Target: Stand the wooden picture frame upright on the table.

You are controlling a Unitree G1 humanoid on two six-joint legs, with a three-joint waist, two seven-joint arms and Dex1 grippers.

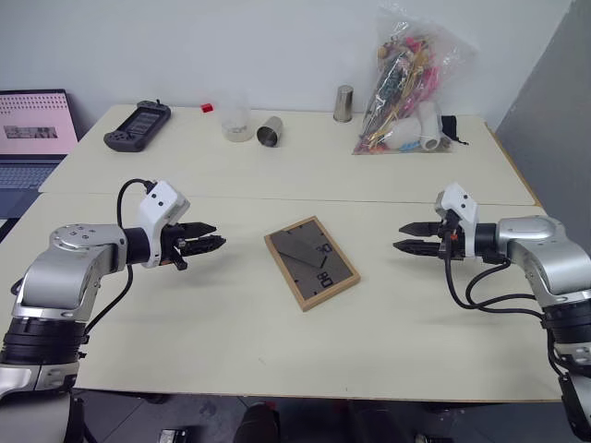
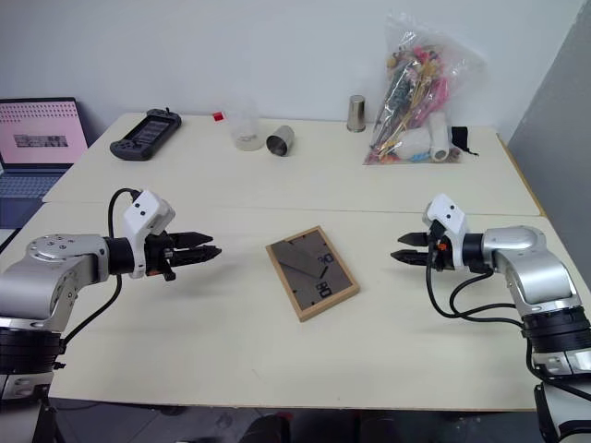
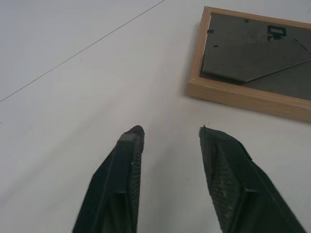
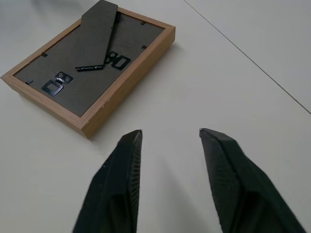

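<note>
On the left, the left gripper (image 1: 214, 245) hovers just above the table (image 1: 185, 323) with its two black fingers parted by a modest gap and holding nothing, aimed toward the centre. There the wooden picture frame (image 1: 311, 262) lies flat, back side up, well apart from both grippers, its dark grey backing and folded-down stand showing; it looks light and rigid, possibly with a breakable front pane, so the raised light-wood rim along opposite edges seems the safest hold. On the right, the right gripper (image 1: 410, 237) mirrors the left, its fingers likewise slightly apart and empty.
</note>
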